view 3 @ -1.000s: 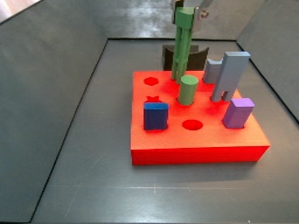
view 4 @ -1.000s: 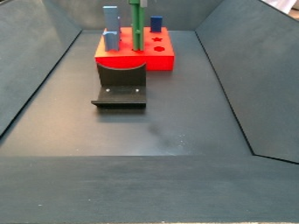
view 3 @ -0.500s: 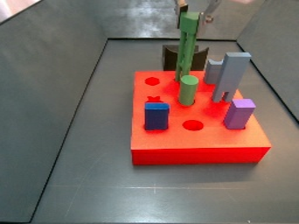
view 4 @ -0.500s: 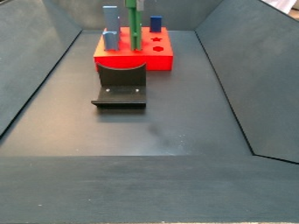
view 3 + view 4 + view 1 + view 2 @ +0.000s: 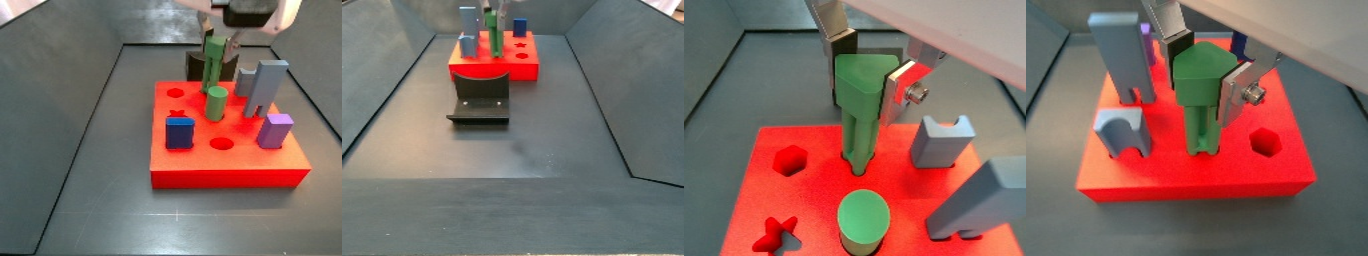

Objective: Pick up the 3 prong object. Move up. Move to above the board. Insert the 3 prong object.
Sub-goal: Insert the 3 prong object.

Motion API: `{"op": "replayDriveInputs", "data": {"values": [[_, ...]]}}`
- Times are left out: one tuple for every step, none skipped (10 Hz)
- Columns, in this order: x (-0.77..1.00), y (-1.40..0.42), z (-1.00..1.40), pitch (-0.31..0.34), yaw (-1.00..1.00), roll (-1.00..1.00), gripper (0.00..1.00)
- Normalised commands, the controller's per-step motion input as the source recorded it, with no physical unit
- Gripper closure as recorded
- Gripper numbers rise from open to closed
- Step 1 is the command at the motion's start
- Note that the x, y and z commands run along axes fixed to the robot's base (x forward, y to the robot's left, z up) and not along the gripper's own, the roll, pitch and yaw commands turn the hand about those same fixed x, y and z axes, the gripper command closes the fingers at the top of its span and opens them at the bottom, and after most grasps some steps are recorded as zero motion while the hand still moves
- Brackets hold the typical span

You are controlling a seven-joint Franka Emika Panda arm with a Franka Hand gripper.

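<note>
The 3 prong object [image 5: 858,110] is a tall green post standing upright, with its lower end sunk in a hole of the red board [image 5: 811,195]. My gripper [image 5: 869,75] is shut on its wider top, one dark pad and one silver plate pressing opposite faces. In the wrist view from the other side, the 3 prong object [image 5: 1200,105] stands between the gripper [image 5: 1204,75] fingers over the board [image 5: 1200,175]. In both side views the post [image 5: 214,62] [image 5: 497,38] rises from the board [image 5: 227,170] [image 5: 527,68], with the gripper [image 5: 217,42] at its top.
A short green cylinder peg [image 5: 215,102], a blue block [image 5: 178,132], a purple block [image 5: 274,129] and tall grey-blue pieces [image 5: 263,85] stand in the board. Hexagon [image 5: 790,159] and star [image 5: 772,235] holes lie open. The dark fixture [image 5: 480,95] stands beside the board, and grey walls ring the floor.
The gripper has come down with the green post, which has sunk deeper into the board. Its top now stands much lower than one second ago.
</note>
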Motion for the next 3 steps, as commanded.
{"op": "replayDriveInputs", "data": {"values": [[0.00, 0.13, -0.33, -0.007, 0.00, -0.01, 1.00], [0.00, 0.02, -0.05, -0.069, 0.00, -0.03, 1.00], [0.00, 0.00, 0.00, 0.000, 0.00, 0.00, 1.00]]}}
